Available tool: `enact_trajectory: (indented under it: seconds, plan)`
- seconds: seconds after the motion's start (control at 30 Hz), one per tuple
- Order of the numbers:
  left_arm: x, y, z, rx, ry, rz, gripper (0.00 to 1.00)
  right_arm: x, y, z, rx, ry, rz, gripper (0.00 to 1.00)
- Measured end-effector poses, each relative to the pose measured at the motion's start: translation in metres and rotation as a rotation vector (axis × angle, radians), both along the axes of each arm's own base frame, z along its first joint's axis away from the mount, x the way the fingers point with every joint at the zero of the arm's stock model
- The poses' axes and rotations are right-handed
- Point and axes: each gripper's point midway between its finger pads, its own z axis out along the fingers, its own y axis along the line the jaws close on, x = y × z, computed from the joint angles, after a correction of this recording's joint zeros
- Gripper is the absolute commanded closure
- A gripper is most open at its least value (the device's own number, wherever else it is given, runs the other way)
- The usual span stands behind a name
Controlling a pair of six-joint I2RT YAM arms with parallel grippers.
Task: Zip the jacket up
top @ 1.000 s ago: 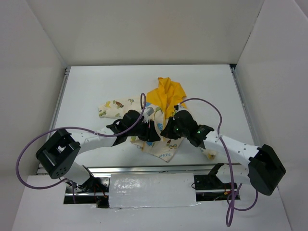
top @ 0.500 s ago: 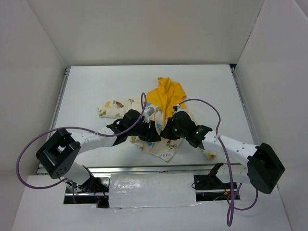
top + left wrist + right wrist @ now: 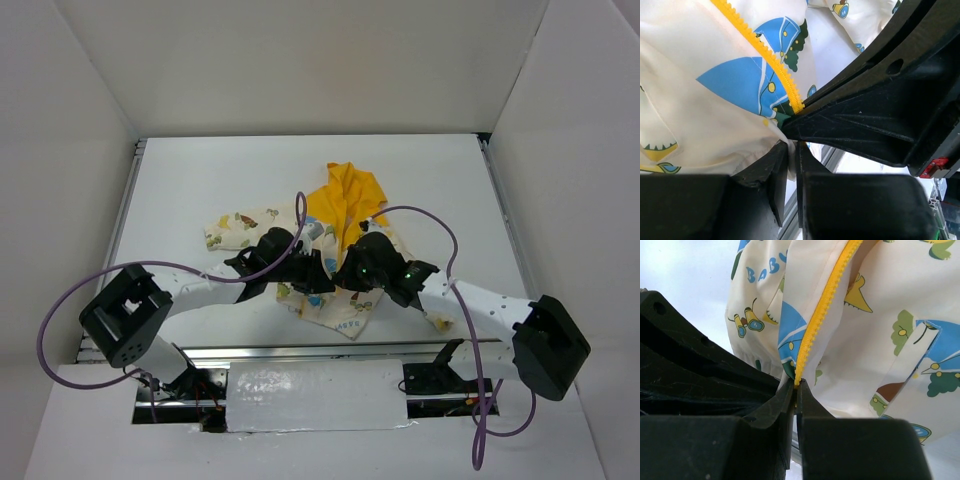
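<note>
Cream printed cloth w/ yellow trim: the jacket (image 3: 338, 312) lies crumpled at mid-table, just in front of both arms; table (image 3: 200, 170) is white. Yellow hood (image 3: 347, 192) is spread toward the far side; one sleeve (image 3: 235, 225) is stretched out to the left; the printed lower body lies nearest the arm bases. Left gripper (image 3: 318, 280) reaches in from the left, right gripper (image 3: 347, 280) from the right; the two meet over the jacket's middle, v. close to each other.

Left wrist view: its fingers (image 3: 772, 175) are drawn nearly together w/ a fold of cream hem pinched btwn them. Yellow zip teeth (image 3: 771, 57) run diagonally down from upper left & end right at the fingertips. The other gripper's black body fills the right side, its tip at that same zip end.

Right wrist view: its fingers (image 3: 812, 412) are clamped tight on the bottom end of a yellow zip strip (image 3: 822, 305); the strip climbs up & to the right from the grip. Cream panels w/ blue, green & orange print lie on both sides; blue lettering (image 3: 759, 272) at upper left. The left gripper's black body crosses the left of the view.
</note>
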Motion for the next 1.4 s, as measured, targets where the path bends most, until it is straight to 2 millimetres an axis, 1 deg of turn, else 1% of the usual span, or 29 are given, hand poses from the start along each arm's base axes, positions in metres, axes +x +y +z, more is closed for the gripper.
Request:
enact_trajectory:
  seconds: [0.03,0.07,0.1,0.13,0.17,0.27,0.3,0.43,0.53,0.63,0.67,0.7,0.93,1.1,1.2,1.3,1.37,1.4]
  plan:
    - [0.0,0.0,0.0,-0.001,0.0,-0.002,0.99,0.0,0.0,0.0,-0.002,0.0,-0.002,0.92]
    - [0.0,-0.001,0.0,-0.002,-0.002,-0.002,1.0,0.0,-0.001,0.0,-0.002,-0.001,-0.002,0.88]
    - [0.0,-0.001,0.0,-0.003,-0.002,-0.003,1.0,0.0,-0.001,0.001,0.0,-0.002,-0.003,0.71]
    - [0.0,-0.001,0.0,-0.004,-0.004,-0.004,1.0,0.0,-0.001,0.002,0.002,-0.003,-0.005,0.63]
    - [0.0,0.0,-0.001,0.0,-0.002,-0.003,1.0,0.001,-0.001,0.003,0.005,-0.008,-0.008,0.59]
    - [-0.001,0.001,-0.004,0.009,0.007,-0.002,1.0,0.002,-0.001,0.011,0.019,-0.029,-0.012,0.59]
    - [-0.001,0.001,-0.003,0.009,0.006,-0.002,1.0,0.002,-0.001,0.013,0.023,-0.036,-0.013,0.56]
    - [0.0,0.001,-0.004,0.011,0.003,0.003,1.0,0.002,-0.002,0.02,0.045,-0.063,-0.016,0.57]
    - [0.0,0.001,-0.004,0.012,0.005,0.004,1.0,-0.001,-0.005,0.018,0.053,-0.067,-0.014,0.58]
    - [-0.001,0.002,-0.006,0.014,0.008,0.004,1.0,-0.002,-0.005,0.014,0.05,-0.063,-0.012,0.62]
    - [-0.001,0.003,-0.006,0.015,0.009,0.005,1.0,-0.002,-0.005,0.013,0.051,-0.062,-0.01,0.66]
    - [-0.002,0.003,-0.006,0.015,0.008,0.005,1.0,-0.002,-0.005,0.013,0.052,-0.063,-0.01,0.67]
    - [-0.001,0.004,0.003,0.0,-0.012,0.011,1.0,-0.004,-0.008,0.0,0.034,-0.05,-0.017,0.65]
    - [0.0,0.008,0.005,-0.004,-0.018,0.022,1.0,-0.003,-0.007,0.0,0.049,-0.06,-0.019,0.64]
    - [0.001,0.009,0.005,-0.004,-0.018,0.026,1.0,-0.003,-0.004,-0.001,0.069,-0.072,-0.01,0.66]
    - [-0.001,0.01,0.003,-0.003,-0.01,0.025,1.0,-0.006,0.001,-0.001,0.105,-0.081,0.015,0.72]
    - [-0.003,0.011,0.001,-0.005,0.0,0.025,1.0,-0.009,0.003,-0.002,0.126,-0.078,0.03,0.79]
    - [-0.003,0.012,0.0,-0.006,0.008,0.029,1.0,-0.009,0.004,-0.002,0.132,-0.079,0.035,0.85]
